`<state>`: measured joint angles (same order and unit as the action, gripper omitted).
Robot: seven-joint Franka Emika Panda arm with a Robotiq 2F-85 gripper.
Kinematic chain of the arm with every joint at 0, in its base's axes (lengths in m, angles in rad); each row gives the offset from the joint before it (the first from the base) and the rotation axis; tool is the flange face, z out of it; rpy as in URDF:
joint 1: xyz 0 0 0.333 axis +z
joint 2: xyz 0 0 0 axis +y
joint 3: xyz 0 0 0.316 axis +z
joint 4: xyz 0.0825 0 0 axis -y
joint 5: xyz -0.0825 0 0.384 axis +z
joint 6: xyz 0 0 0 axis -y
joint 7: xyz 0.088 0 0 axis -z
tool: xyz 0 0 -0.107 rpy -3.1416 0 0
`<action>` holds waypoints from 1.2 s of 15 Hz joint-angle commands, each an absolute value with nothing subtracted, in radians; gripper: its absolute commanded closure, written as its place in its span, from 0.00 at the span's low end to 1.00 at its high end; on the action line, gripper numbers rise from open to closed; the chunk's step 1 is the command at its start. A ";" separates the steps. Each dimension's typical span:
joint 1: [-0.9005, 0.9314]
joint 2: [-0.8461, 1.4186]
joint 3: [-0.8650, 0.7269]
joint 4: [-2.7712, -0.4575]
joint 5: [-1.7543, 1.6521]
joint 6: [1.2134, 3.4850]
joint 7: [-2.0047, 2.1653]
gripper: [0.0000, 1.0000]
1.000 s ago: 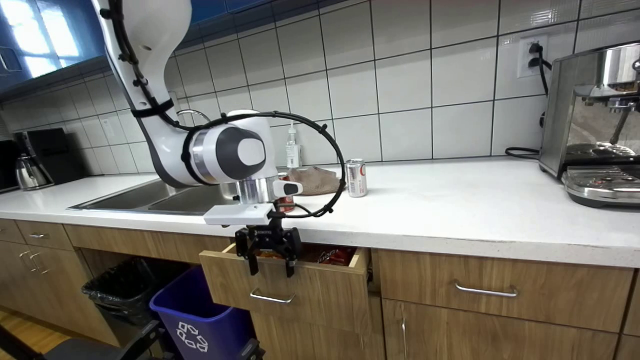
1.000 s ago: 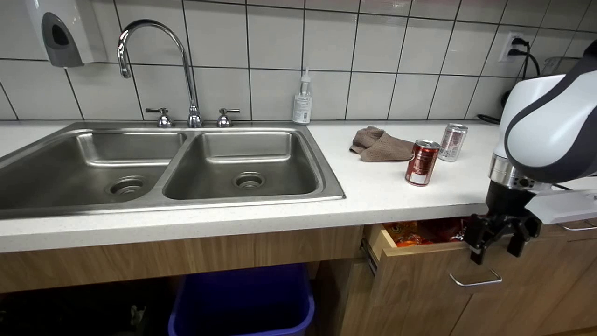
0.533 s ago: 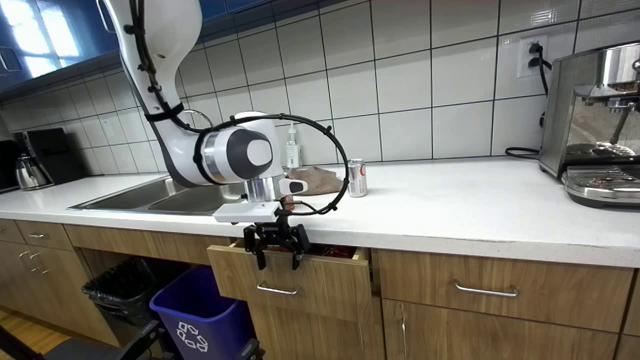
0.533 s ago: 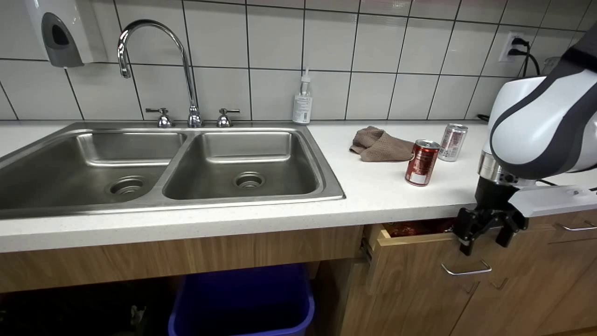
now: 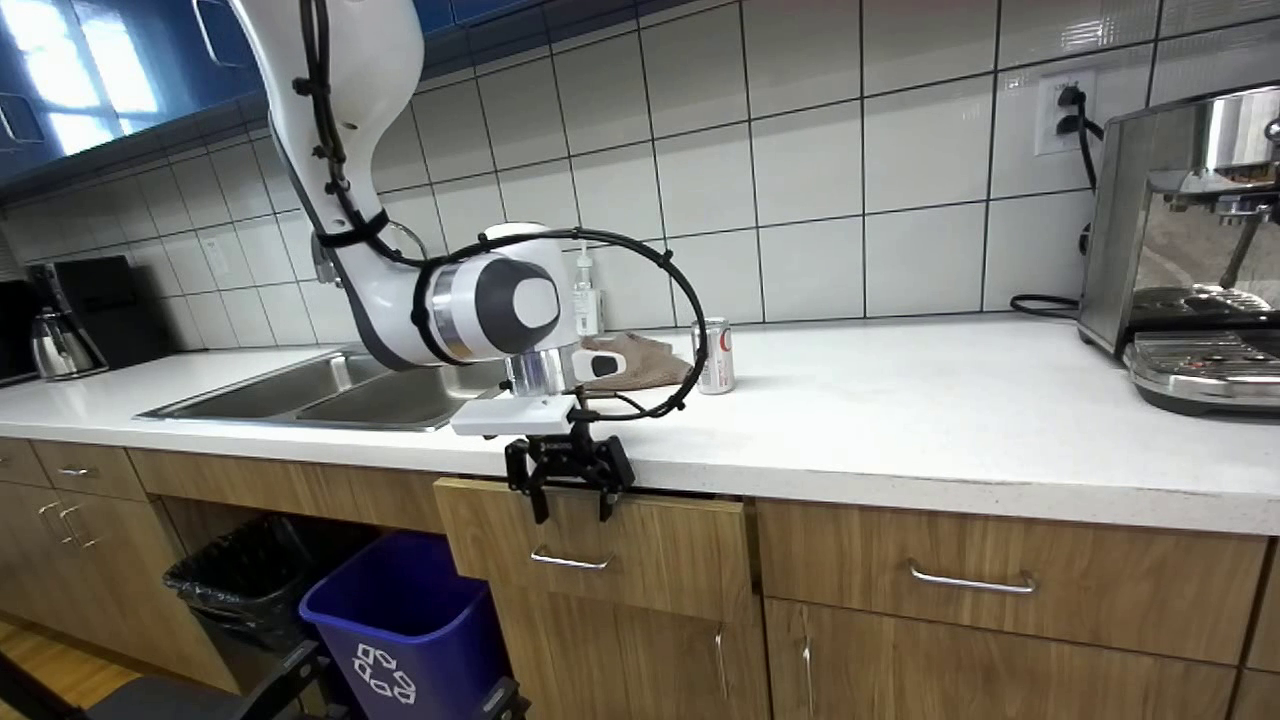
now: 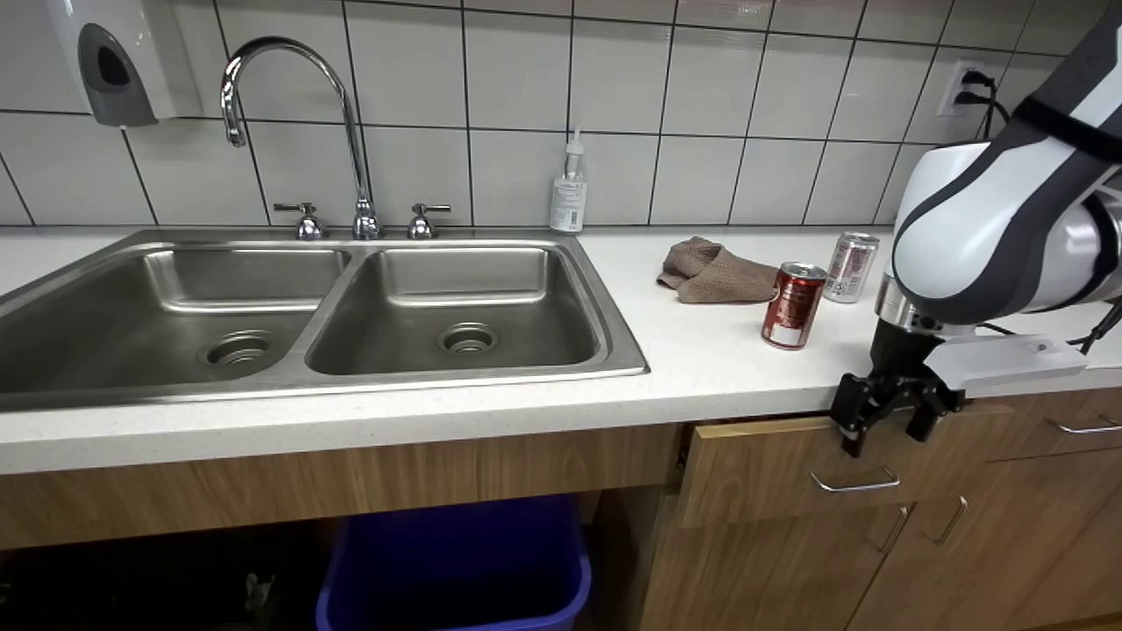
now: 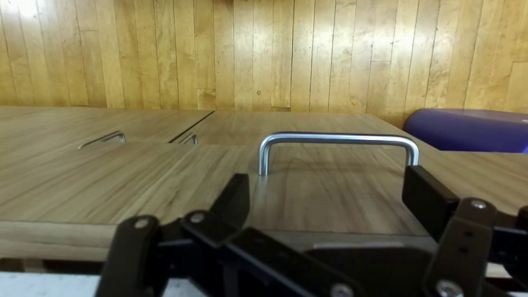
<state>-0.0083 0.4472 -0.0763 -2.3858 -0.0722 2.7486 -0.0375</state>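
We see the drawer [image 5: 665, 565] has slid inward beneath the counter [image 5: 960, 420], with the gripper [image 5: 573, 512], jaws apart, by the counter's edge. Under the counter, the bin [image 5: 455, 655] bears a recycling symbol [image 5: 385, 676]; atop the counter, the red can [image 6: 795, 307] shows illegible print.
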 commanded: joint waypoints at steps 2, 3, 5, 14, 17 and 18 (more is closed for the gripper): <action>-0.014 0.502 -0.077 -2.302 -0.085 2.757 -0.038 0.00; -0.016 0.500 -0.077 -2.308 -0.085 2.760 -0.038 0.00; -0.018 0.491 -0.076 -2.331 -0.083 2.769 -0.041 0.00; -0.030 0.371 -0.085 -2.497 -0.085 2.869 -0.050 0.00; -0.027 0.326 -0.098 -2.555 -0.086 2.885 -0.043 0.00; -0.022 0.307 -0.106 -2.572 -0.091 2.880 -0.039 0.00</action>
